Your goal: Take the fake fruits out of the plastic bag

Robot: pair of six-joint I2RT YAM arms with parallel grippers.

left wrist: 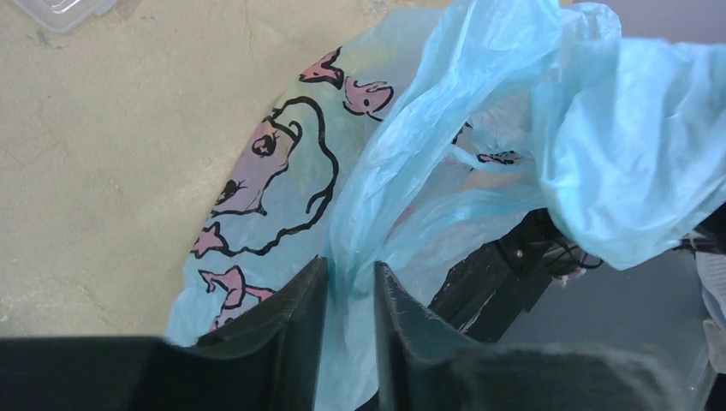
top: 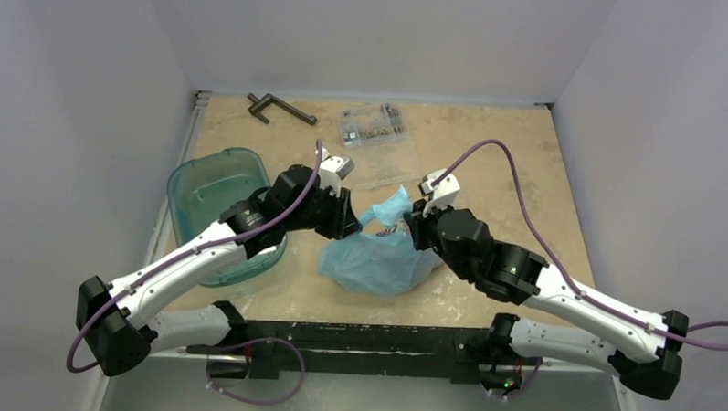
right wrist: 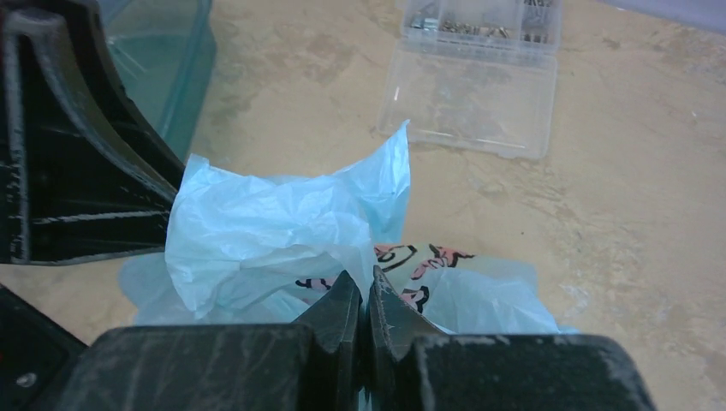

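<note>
The light-blue plastic bag (top: 377,261) lies crumpled on the table between my two arms, with its pink and black print facing up. My left gripper (top: 349,225) is slightly open around a bunched fold of the bag (left wrist: 445,103) at its left side; the film runs up between the left gripper's fingertips (left wrist: 349,278). My right gripper (top: 413,227) is shut on a thin edge of the bag (right wrist: 274,223) at its right side, its jaws nearly touching at the right gripper's tips (right wrist: 366,287). The fake fruits are hidden; none shows through the bag.
A teal translucent tub (top: 216,200) stands left of the bag, under my left arm, and also shows in the right wrist view (right wrist: 171,51). A clear flat parts box (top: 374,125) lies at the back. A dark metal tool (top: 277,106) lies at the back left.
</note>
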